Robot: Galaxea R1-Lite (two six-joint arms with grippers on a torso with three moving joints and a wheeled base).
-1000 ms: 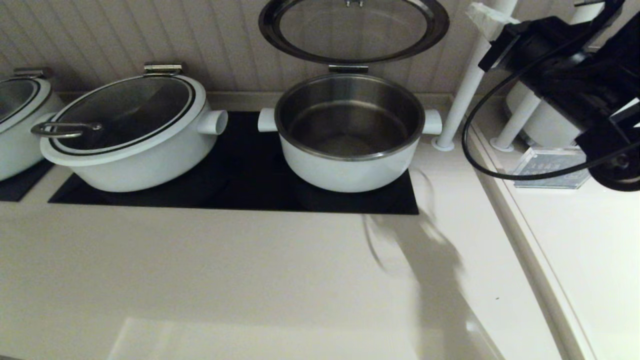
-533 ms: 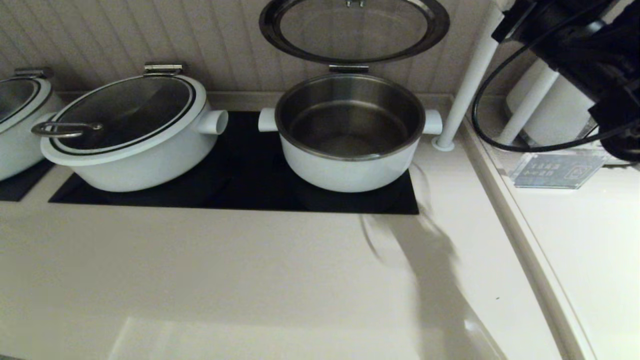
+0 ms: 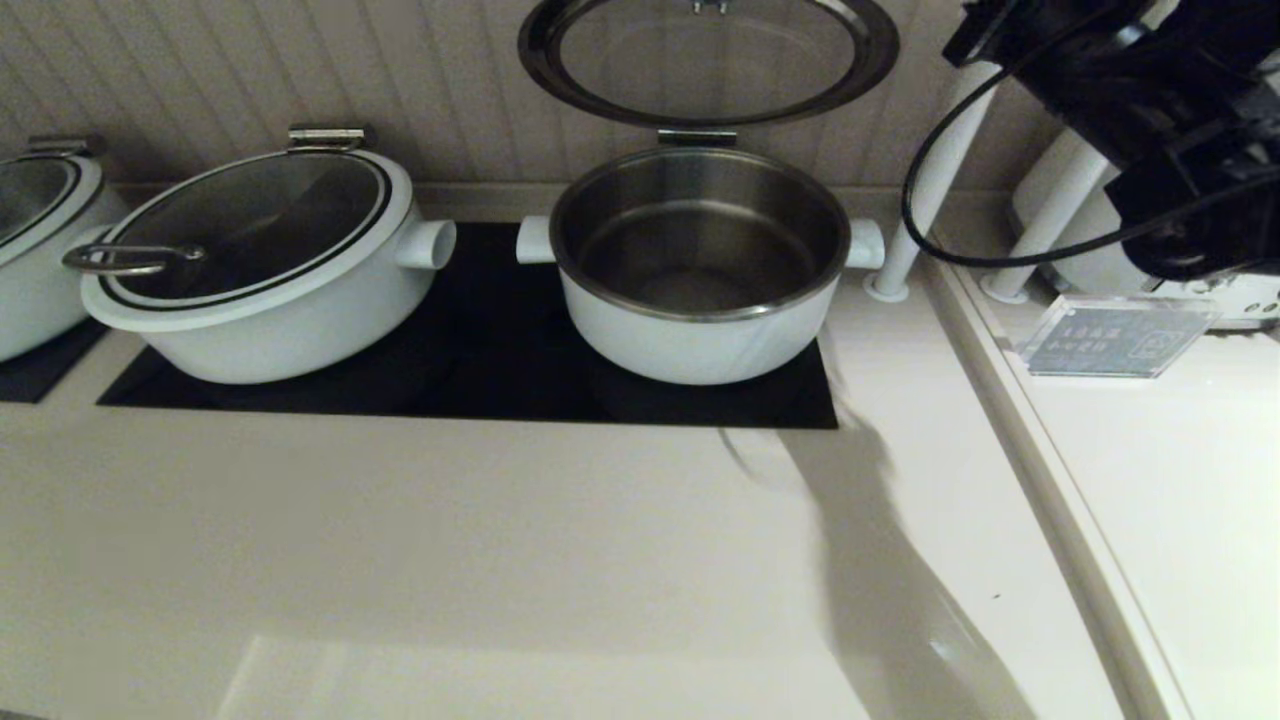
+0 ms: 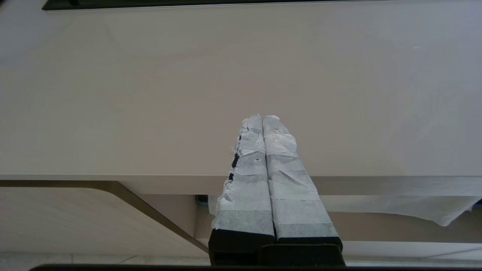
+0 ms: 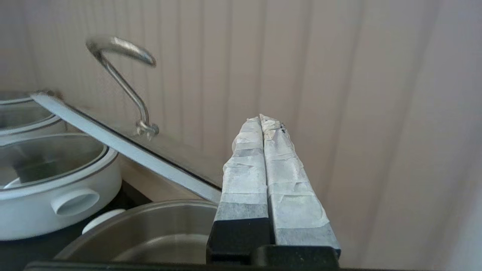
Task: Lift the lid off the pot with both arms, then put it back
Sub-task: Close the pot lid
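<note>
- Head view shows you the pot [image 3: 698, 268] uncovered on the black hob panel [image 3: 480, 340] of the desk [image 3: 500, 560], steel inside bare.
- You find the lid [image 3: 707, 60] tipped up on its hinge behind the pot, leaning toward the ribbed wall [image 3: 250, 70].
- Your right pincer [image 5: 263, 122] has both taped fingers pressed together, gripping nothing; it hangs above the pot's right side, near the lid's edge and apart from its handle [image 5: 124, 75].
- Your left pincer [image 4: 262, 119] is likewise closed and empty, over the desk's front edge.
- A wider lidded pot [image 3: 260, 270] stands to the left.
</note>
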